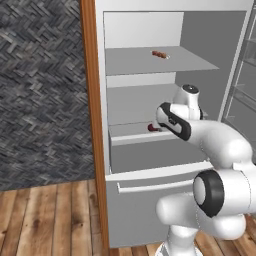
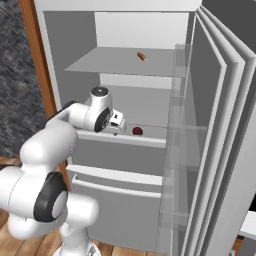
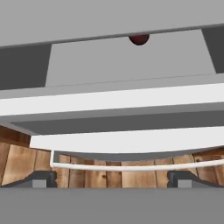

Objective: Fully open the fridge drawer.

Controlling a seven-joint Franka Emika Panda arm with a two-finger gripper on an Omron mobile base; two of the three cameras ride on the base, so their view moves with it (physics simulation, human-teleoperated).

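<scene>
The hand [image 3: 112, 177] points down at the fridge front, its fingertips [image 3: 41, 178] spread wide apart and gripping nothing. Just beyond them in the hand view runs the long bar handle [image 3: 131, 167] of the white panel [image 2: 117, 200]. Past that lies the fridge drawer [image 3: 113, 103], its white top lip right under the hand, pulled slightly out. Farther in, a small dark red fruit [image 2: 137, 131] rests inside the drawer. Well above the hand, a sausage [image 1: 160, 54] lies on the grey shelf [image 1: 140, 62].
</scene>
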